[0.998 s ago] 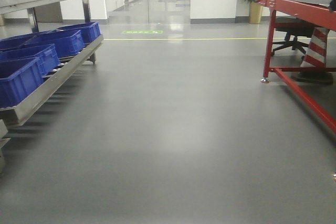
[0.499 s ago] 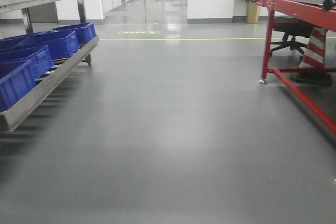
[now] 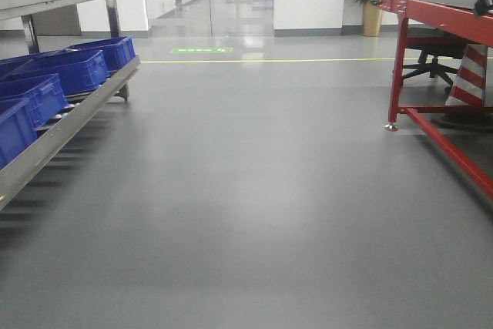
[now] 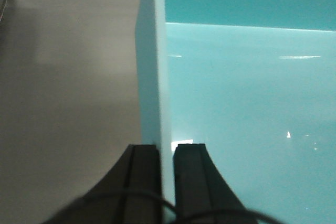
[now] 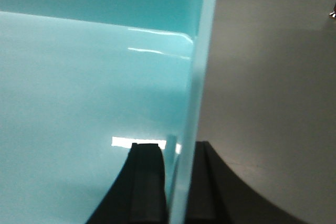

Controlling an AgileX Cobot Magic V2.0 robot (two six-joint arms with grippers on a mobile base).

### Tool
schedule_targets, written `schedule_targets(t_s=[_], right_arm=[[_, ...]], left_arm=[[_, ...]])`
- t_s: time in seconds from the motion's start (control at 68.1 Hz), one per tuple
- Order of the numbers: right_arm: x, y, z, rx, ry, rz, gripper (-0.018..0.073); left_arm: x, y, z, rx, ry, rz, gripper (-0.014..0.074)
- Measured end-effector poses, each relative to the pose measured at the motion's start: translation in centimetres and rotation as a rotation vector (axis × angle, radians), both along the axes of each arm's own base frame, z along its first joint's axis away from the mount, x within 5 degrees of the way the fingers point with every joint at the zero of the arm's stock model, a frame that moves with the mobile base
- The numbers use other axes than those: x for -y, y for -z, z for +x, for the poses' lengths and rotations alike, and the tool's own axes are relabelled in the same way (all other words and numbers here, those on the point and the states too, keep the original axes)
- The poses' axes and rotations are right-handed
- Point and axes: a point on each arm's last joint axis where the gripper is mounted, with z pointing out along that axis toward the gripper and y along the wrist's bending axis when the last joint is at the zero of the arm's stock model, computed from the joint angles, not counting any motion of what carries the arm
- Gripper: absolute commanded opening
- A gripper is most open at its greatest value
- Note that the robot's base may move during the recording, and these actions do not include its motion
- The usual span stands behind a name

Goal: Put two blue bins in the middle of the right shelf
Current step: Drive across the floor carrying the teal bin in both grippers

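This looks like a warehouse or factory hall. A steel flow rack [image 3: 69, 127] carries blue bins [image 3: 77, 71], with a red steel workbench [image 3: 439, 19] and a yellow floor line [image 3: 308, 60]. Smooth grey floor [image 4: 68, 77] lies left of the left gripper [image 4: 167, 149] jaws.

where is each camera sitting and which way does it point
Front view: low on the base, facing ahead over the floor; blue bins on a shelf rack left, red table right; no robot parts.
Left wrist: behind the left gripper, looking along its fingers, shut on the wall of a teal-looking bin; floor left, bin right.
Right wrist: behind the right gripper, shut on a second wall; bin inside left, floor right.
Shared: both wrists show teal plastic, likely one bin held from opposite sides.
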Motion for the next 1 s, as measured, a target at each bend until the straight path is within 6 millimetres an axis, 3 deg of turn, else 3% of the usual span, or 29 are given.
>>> schedule_targets(t_s=[0.998], right_arm=[[-0.02,-0.05,0.02,0.006,-0.001,0.003,-0.0154]], left_arm=[[0.03,-0.13,0.05,0.015,0.000,-0.007,-0.0111]])
